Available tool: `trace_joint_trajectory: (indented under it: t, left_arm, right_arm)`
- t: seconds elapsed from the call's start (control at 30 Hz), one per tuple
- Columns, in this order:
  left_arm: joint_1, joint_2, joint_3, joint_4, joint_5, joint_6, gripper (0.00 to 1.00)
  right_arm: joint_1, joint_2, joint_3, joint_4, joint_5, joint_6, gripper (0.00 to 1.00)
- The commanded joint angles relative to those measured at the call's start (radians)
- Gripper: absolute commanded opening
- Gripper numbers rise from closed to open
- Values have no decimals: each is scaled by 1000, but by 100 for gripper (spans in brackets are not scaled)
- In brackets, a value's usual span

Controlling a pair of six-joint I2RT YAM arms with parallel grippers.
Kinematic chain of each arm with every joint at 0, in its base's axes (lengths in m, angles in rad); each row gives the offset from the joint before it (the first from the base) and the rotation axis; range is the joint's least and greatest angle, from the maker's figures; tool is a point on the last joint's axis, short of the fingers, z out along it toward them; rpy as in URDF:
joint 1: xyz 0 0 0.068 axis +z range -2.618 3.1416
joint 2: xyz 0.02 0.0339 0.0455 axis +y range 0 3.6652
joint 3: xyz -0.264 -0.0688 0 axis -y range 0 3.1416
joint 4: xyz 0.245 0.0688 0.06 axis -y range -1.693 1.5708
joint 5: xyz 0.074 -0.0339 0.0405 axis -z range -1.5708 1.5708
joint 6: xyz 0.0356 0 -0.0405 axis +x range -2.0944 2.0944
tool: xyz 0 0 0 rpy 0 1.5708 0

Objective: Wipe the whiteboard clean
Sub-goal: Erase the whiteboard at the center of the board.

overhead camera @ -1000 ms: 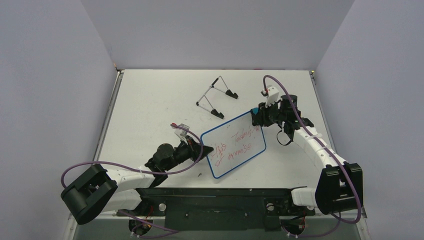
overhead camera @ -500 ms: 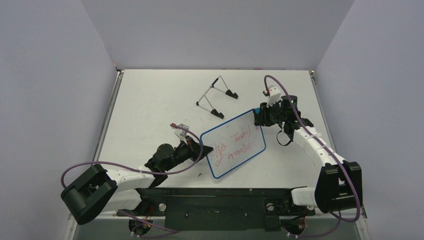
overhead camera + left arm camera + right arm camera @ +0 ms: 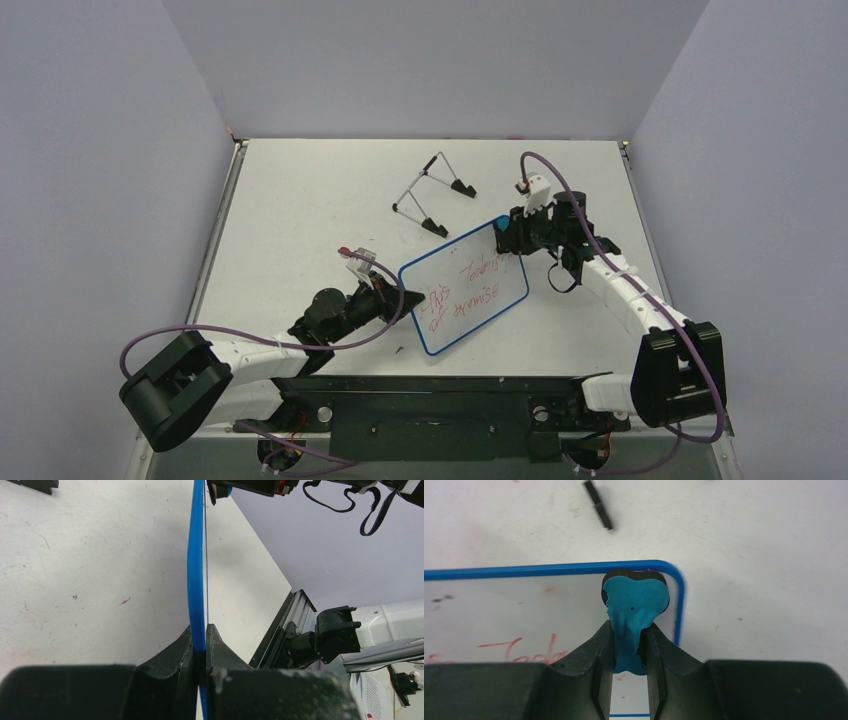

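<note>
A blue-framed whiteboard (image 3: pixel 465 288) with red writing is held up above the middle of the table. My left gripper (image 3: pixel 405 296) is shut on its left edge; in the left wrist view the blue frame (image 3: pixel 196 570) runs edge-on between the jaws (image 3: pixel 199 632). My right gripper (image 3: pixel 512 228) is shut on a teal eraser (image 3: pixel 501 224) with a black pad, at the board's far right corner. In the right wrist view the eraser (image 3: pixel 635 602) presses on the board (image 3: pixel 499 615) just inside the corner, beyond my gripper (image 3: pixel 629 630). Red writing (image 3: pixel 524 650) lies to its left.
A folded wire stand with black feet (image 3: pixel 432 192) lies behind the board; one foot (image 3: pixel 598 505) shows in the right wrist view. A black rail (image 3: pixel 440 385) runs along the near table edge. Grey walls enclose the table on three sides.
My right gripper with the eraser has shifted slightly left along the board's far corner. The board has tilted a little. The left arm has held still.
</note>
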Motion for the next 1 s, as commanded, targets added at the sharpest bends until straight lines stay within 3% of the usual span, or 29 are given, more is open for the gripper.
trace_joint_trajectory:
  t: [0.0,0.13,0.37,0.57,0.97]
  left_arm:
    - [0,-28,26,122,39,18,0]
    - [-1,-14,30,131,44,16,0]
    - [0,-26,23,123,24,13,0]
    - [0,-24,23,114,-1,10,0]
    - [0,-16,18,136,-5,-6,0]
  right_arm:
    - [-91,13,-22,99,204,122,0]
    - [-84,42,-30,108,175,147,0]
    - [49,38,-39,133,29,144,0]
    - [61,14,-54,157,-28,180,0]
    - [6,126,-19,112,217,208,0]
